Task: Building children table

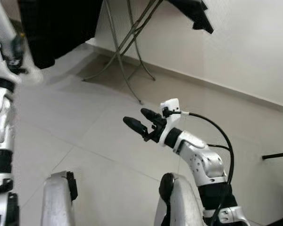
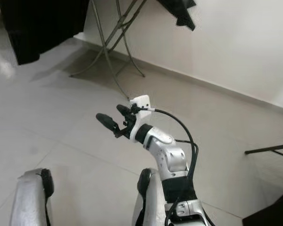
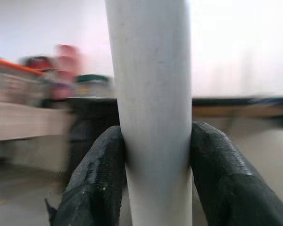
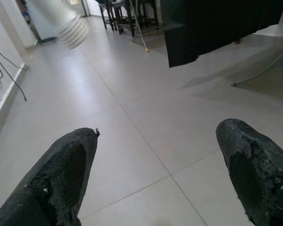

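A wide floor of pale grey tiles [image 1: 94, 136] is spread before the robot, met at the back by a white wall [image 1: 245, 47] with a low skirting. Against that wall a folding table is stood on thin crossed legs, and dark cloth [image 1: 56, 28] is hung from it, reaching down toward the tiles. Another corner of the cloth is draped further along the table. Beyond the cloth, in the right wrist view, dark chairs [image 4: 125, 12] can be made out, and thin cables [image 4: 4, 75] are trailed along the skirting.

The right gripper [image 1: 142, 123] is raised over bare floor in front of the robot, its two black fingers [image 4: 66, 179] spread wide with nothing between them. The left arm [image 1: 1, 122] is lifted at the robot's left side.

In the left wrist view, the left gripper [image 3: 156, 160] is pinched on a white round table leg [image 3: 153, 94], which is held upright, one finger [image 3: 94, 183] pressed to each side of it. Behind it a blurred shelf of coloured items [image 3: 33, 75] is seen; nothing finer can be told.
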Tool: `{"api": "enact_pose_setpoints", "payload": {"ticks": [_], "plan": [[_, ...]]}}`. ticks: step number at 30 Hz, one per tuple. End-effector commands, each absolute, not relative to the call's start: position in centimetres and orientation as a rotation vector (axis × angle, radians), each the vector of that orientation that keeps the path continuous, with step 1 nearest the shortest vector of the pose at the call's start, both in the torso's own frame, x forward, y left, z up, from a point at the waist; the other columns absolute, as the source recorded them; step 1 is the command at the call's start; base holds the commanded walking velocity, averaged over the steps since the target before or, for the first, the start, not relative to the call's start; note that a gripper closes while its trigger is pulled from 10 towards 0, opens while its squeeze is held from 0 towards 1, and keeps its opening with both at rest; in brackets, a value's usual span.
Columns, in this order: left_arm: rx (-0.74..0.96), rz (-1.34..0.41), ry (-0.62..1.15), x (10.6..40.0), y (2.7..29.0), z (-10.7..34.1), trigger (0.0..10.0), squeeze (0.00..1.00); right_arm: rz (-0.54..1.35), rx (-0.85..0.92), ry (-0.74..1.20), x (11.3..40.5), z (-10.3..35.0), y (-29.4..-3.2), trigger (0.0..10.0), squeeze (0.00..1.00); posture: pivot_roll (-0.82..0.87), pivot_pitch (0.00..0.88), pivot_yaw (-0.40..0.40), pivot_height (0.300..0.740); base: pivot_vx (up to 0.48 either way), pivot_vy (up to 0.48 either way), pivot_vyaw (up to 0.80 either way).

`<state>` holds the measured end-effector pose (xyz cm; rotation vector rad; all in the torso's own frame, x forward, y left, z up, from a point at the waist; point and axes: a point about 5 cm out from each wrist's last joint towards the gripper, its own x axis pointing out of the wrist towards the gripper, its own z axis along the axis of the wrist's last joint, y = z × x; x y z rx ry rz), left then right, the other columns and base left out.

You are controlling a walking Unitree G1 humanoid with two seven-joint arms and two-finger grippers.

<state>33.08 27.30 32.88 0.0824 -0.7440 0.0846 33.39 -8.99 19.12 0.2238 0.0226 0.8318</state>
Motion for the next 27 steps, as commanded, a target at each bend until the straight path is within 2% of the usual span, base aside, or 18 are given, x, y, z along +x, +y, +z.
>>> {"api": "enact_pose_setpoints", "payload": {"ticks": [1, 5, 6, 10, 11, 12, 18, 23, 27], "plan": [[0.038, -0.02, -0.762, 33.3, 25.7, 33.4, 0.0, 0.0, 0.816, 0.235, -0.001, 33.1, 19.0, -9.6, 10.0, 0.0, 0.0, 0.0, -0.135, 0.36, 0.0, 0.0, 0.0], [-0.049, -0.094, -0.784, 33.2, 24.9, 33.8, 0.0, 0.0, 0.816, 0.246, 0.008, 32.8, 18.5, -9.6, 10.0, 0.0, 0.0, 0.0, -0.126, 0.37, 0.0, 0.0, 0.0], [-0.124, -0.142, -0.804, 33.0, 24.6, 34.4, 0.0, 0.0, 0.817, 0.254, 0.014, 32.5, 18.1, -9.5, 10.0, 0.0, -0.01, 0.0, -0.122, 0.38, 0.0, 0.0, 0.0], [-0.147, -0.166, -0.809, 32.9, 24.6, 34.6, 0.0, 0.0, 0.818, 0.258, 0.017, 32.4, 17.9, -9.4, 10.0, 0.0, -0.01, 0.0, -0.119, 0.39, 0.0, 0.0, 0.0], [-0.194, -0.206, -0.802, 32.9, 24.4, 34.7, 5.6, 0.0, 0.818, 0.263, 0.022, 32.2, 17.7, -9.3, 10.0, 0.0, -0.01, 0.0, -0.112, 0.395, 0.0, 0.0, 0.0], [-0.254, -0.298, -0.769, 32.9, 23.6, 34.2, 10.0, 0.0, 0.816, 0.272, 0.032, 31.9, 17.2, -9.2, 10.0, 0.0, -0.01, 0.0, -0.108, 0.405, 0.0, 0.0, 0.0], [-0.346, -0.41, -0.697, 33.0, 22.6, 32.3, 10.0, 0.0, 0.809, 0.284, 0.036, 31.5, 16.8, -9.2, 10.0, 0.0, -0.01, 0.0, -0.097, 0.43, 0.0, 0.0, 0.0], [-0.417, -0.434, -0.677, 33.0, 22.7, 31.5, 10.0, 0.0, 0.81, 0.285, 0.022, 31.4, 16.9, -9.3, 10.0, 0.0, -0.02, 0.0, -0.092, 0.445, 0.0, 0.0, 0.0], [-0.388, -0.468, -0.638, 33.1, 22.1, 30.6, 10.0, 0.0, 0.937, 0.216, -0.098, 30.7, 20.1, -9.1, 10.0, 0.0, -0.02, 0.0, -0.089, 0.465, 0.0, 0.0, 0.0]]}}
